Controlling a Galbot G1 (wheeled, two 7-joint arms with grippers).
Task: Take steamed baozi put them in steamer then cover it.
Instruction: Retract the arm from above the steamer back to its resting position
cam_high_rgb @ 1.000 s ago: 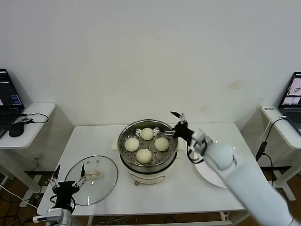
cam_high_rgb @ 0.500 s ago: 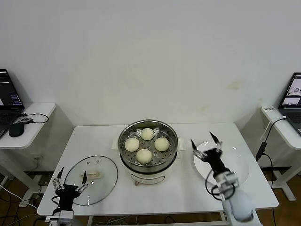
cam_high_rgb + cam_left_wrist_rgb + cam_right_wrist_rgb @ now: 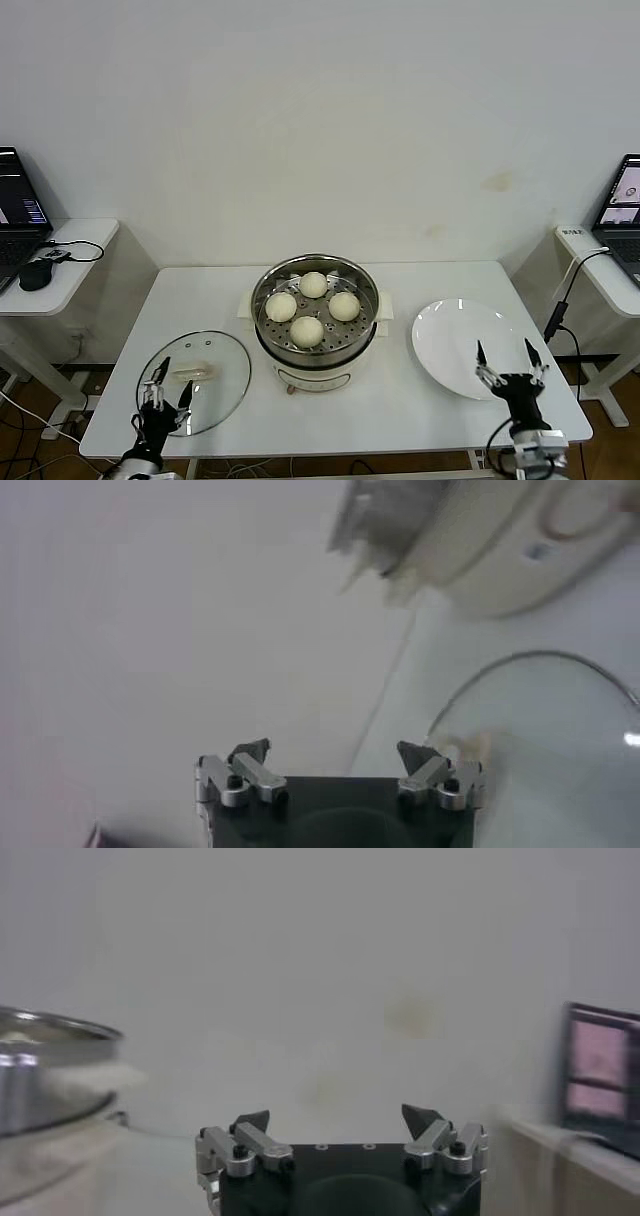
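Black left gripper (image 3: 166,383) and right gripper (image 3: 510,359) low, upright, fingers spread, empty.

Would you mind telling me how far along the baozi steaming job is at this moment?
Loading looks done: all four baozi sit in the steamer, and the white plate is bare. Nothing is in hand; the right gripper is at the table's near edge, jaws open, and the left gripper hovers open by the glass lid. Covering is left: the lid lies on the table.
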